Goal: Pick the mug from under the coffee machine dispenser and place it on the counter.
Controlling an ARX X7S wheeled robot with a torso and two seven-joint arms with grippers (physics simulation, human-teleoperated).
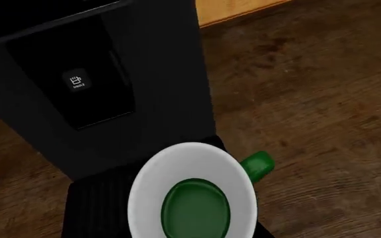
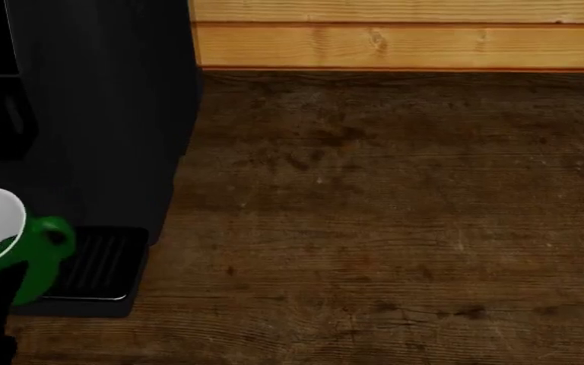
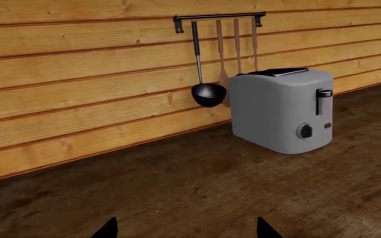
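Table (image 2: 394, 213): broad dark brown wood-grain surface with knots and streaks, running back to a wall of light orange wooden planks (image 2: 404, 34).

Standing on it:
- Tall boxy matte black coffee machine (image 2: 99, 114), at the left of the head view, its ribbed black drip tray (image 2: 99, 262) resting on the table in front of it.
- Grey rounded metal toaster (image 3: 280, 109) with a side lever and dial, set near the plank wall, shown in the right wrist view.

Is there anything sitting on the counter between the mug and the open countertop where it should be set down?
Nothing visible. In the head view the mug is held in my left gripper in front of the coffee machine, and the counter beside it shows only bare wood. The toaster appears only in the right wrist view.
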